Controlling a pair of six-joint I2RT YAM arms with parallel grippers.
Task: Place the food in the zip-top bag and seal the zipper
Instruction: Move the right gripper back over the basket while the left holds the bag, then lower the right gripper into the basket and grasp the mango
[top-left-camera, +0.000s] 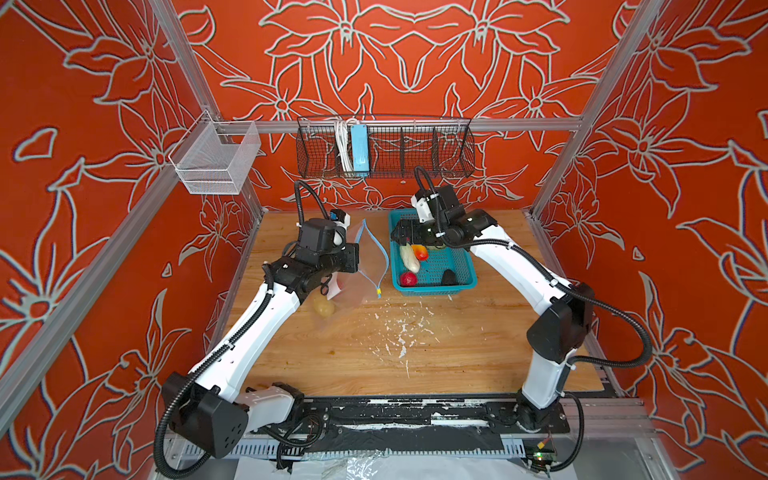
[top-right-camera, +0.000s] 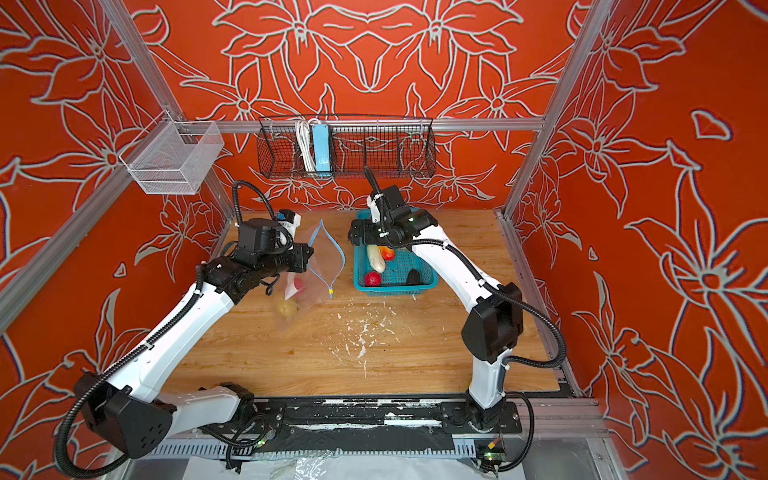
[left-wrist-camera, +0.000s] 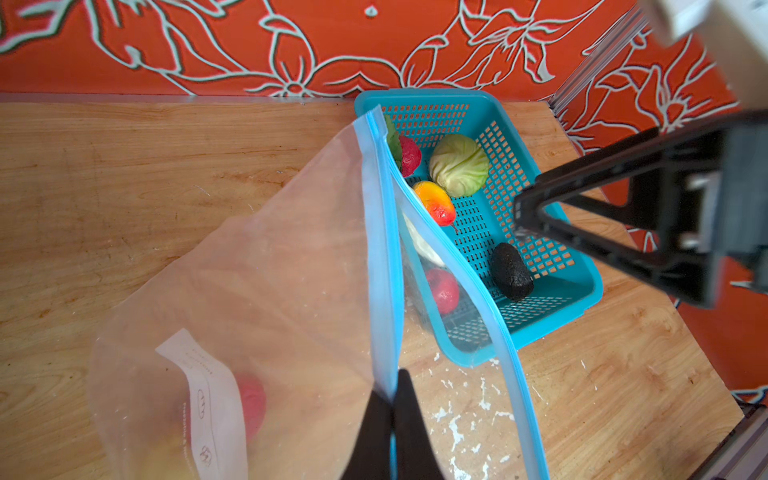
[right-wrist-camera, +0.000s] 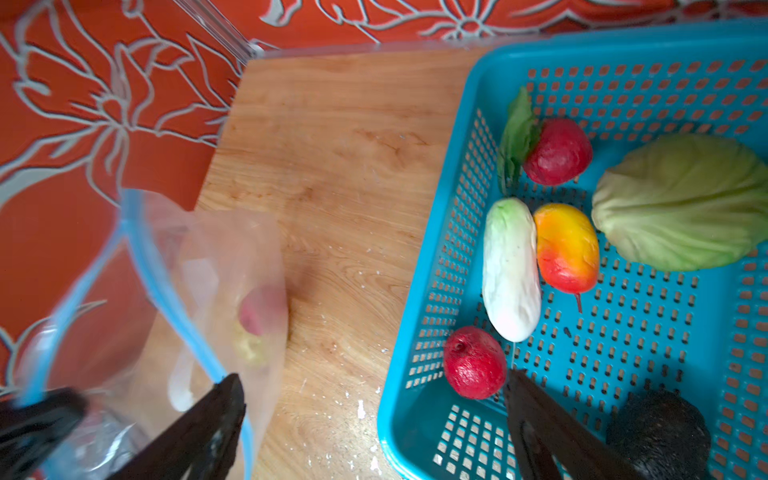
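Observation:
My left gripper (left-wrist-camera: 392, 395) is shut on the blue zipper (left-wrist-camera: 376, 232) of the clear zip-top bag (top-left-camera: 365, 266), holding it up with its mouth gaping toward the teal basket (top-left-camera: 434, 289). A yellow potato (top-left-camera: 323, 307) and a red berry (top-right-camera: 300, 284) lie inside the bag. In the basket lie more food: cabbage (right-wrist-camera: 681, 203), cucumber (right-wrist-camera: 511, 270), orange-red fruit (right-wrist-camera: 567, 249), two red berries (right-wrist-camera: 473, 361), a green leaf (right-wrist-camera: 515, 137) and a black piece (left-wrist-camera: 511, 272). My right gripper (right-wrist-camera: 374, 380) hangs open and empty, straddling the basket's left rim beside the bag.
The wooden table (top-left-camera: 457, 353) has white flecks (top-left-camera: 399, 332) near its middle. A black wire rack (top-left-camera: 384, 149) hangs on the back rail and a white mesh basket (top-left-camera: 216, 160) on the left rail. Metal frame posts border the table.

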